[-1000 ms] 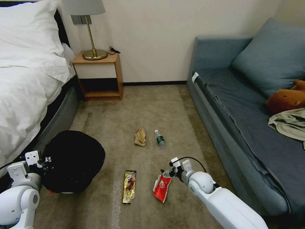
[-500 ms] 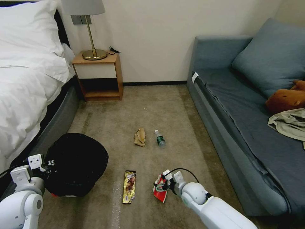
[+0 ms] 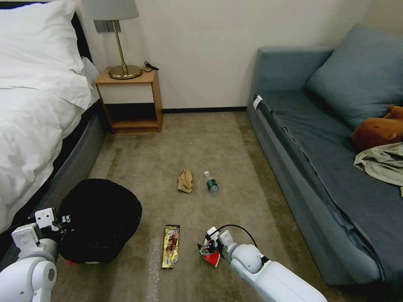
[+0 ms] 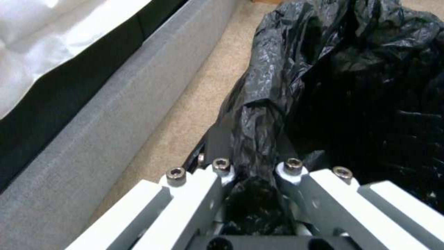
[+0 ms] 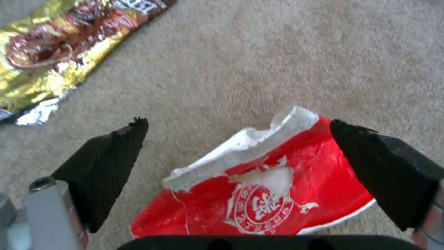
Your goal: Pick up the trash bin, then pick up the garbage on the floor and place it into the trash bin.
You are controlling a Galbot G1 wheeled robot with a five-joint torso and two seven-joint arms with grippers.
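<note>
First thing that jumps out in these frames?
The right claw, low over the carpet with fingers spread, straddles the red snack wrapper. At the robot's left by the bed, the left claw pinches the black bag of the trash bin. On the floor between lies the gold snack wrapper; farther off, crumpled tan paper and a small bottle.

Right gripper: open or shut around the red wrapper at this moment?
Open. In the right wrist view the right gripper has its two black fingertips spread apart, with the red wrapper lying on the carpet between them.
</note>
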